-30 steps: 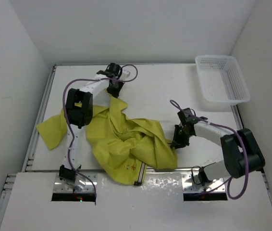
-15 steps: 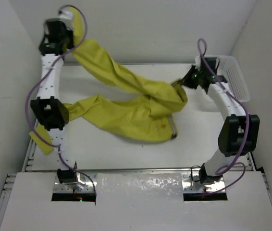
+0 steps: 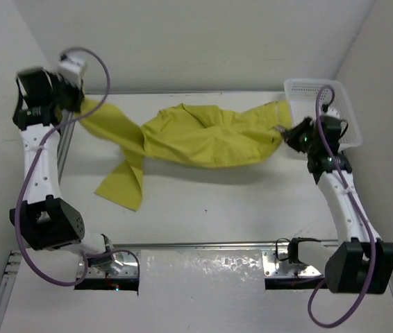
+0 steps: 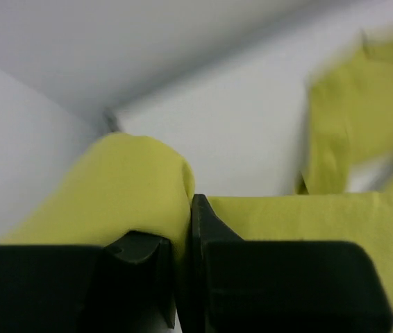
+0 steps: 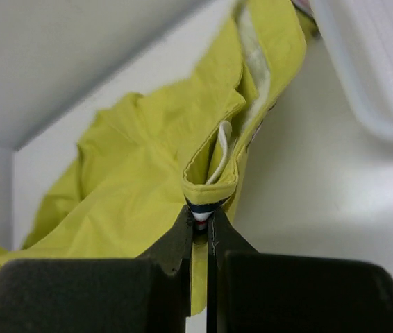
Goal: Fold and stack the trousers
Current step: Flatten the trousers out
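The mustard-yellow trousers hang stretched across the back of the table between my two raised arms. My left gripper is at the far left, shut on a trouser leg. My right gripper is at the far right, shut on the striped waistband trim, with the cloth spreading away from it. A loose leg end droops to the table at the left.
A white mesh basket stands at the back right corner, just behind my right gripper, and its rim shows in the right wrist view. White walls close the table at the back and both sides.
Both arms have lifted the trousers off the table from a heap and pulled them apart. The left gripper has swung to the far left, the right one out toward the basket.
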